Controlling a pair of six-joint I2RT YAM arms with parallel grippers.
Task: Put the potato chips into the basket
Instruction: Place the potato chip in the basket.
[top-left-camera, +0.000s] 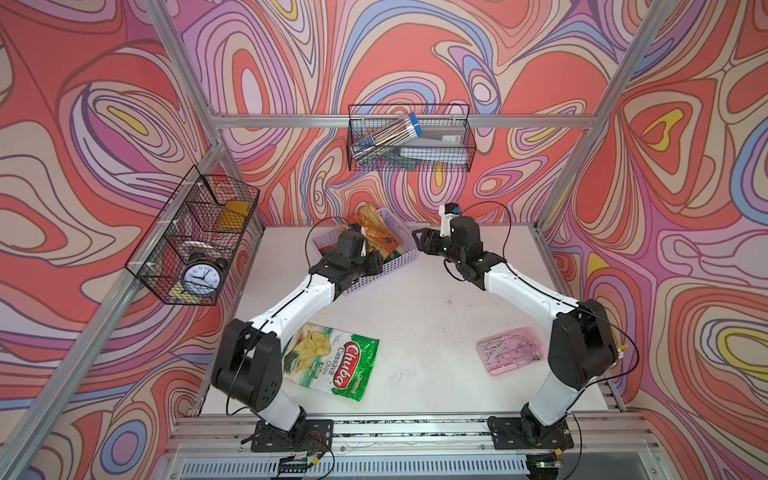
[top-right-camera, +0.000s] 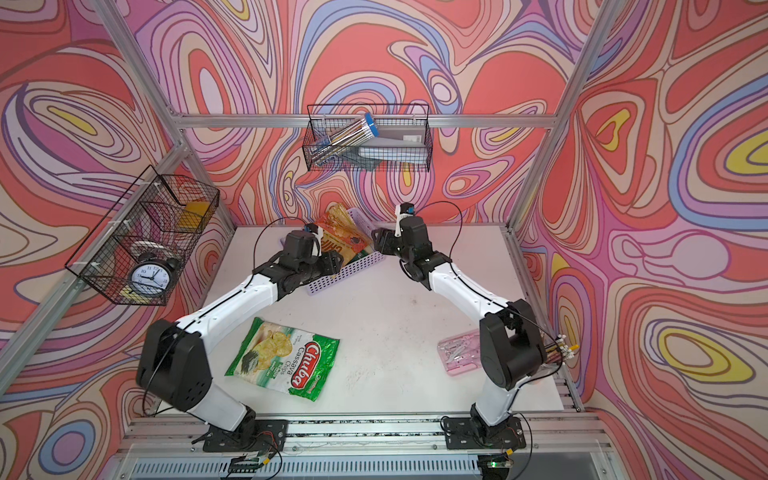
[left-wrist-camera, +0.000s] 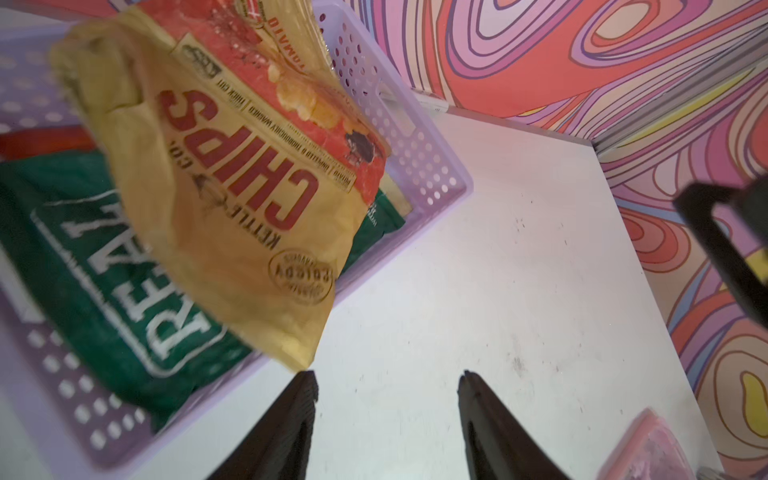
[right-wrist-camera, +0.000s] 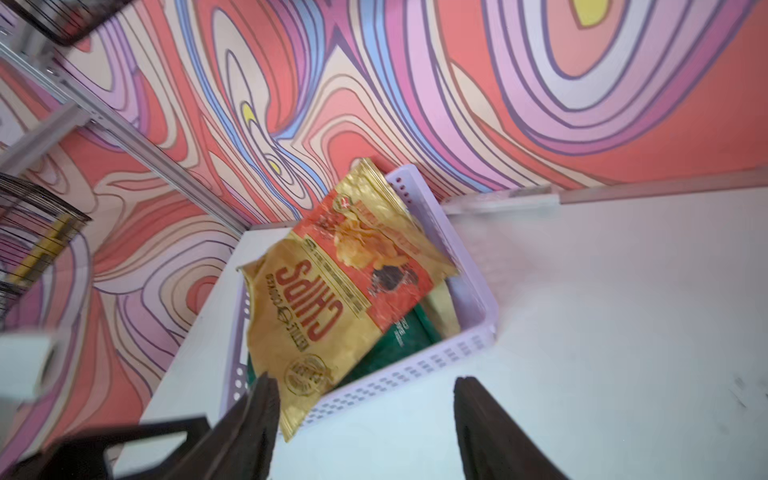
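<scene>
The lavender basket (top-left-camera: 368, 279) (top-right-camera: 328, 283) stands at the back middle of the table. A yellow-orange "CHIPS" bag (top-left-camera: 374, 232) (top-right-camera: 337, 232) (left-wrist-camera: 232, 199) (right-wrist-camera: 332, 299) lies slanted on top of it, one corner hanging over the perforated wall (right-wrist-camera: 415, 370). Under it lies a dark green bag (left-wrist-camera: 83, 270) (right-wrist-camera: 399, 345). A green-white "Chuba" bag (top-left-camera: 332, 361) (top-right-camera: 286, 357) lies flat near the front left. My left gripper (top-left-camera: 376, 261) (left-wrist-camera: 386, 378) is open beside the basket, empty, one fingertip close to the bag's corner. My right gripper (top-left-camera: 417, 240) (right-wrist-camera: 365, 380) is open and empty at the basket's right.
A pink transparent case (top-left-camera: 509, 349) (top-right-camera: 457, 353) lies on the table at the right front. Black wire baskets hang on the back wall (top-left-camera: 409, 139) and left wall (top-left-camera: 195, 237). The basket's wall (left-wrist-camera: 415, 145) sits close to the back wall.
</scene>
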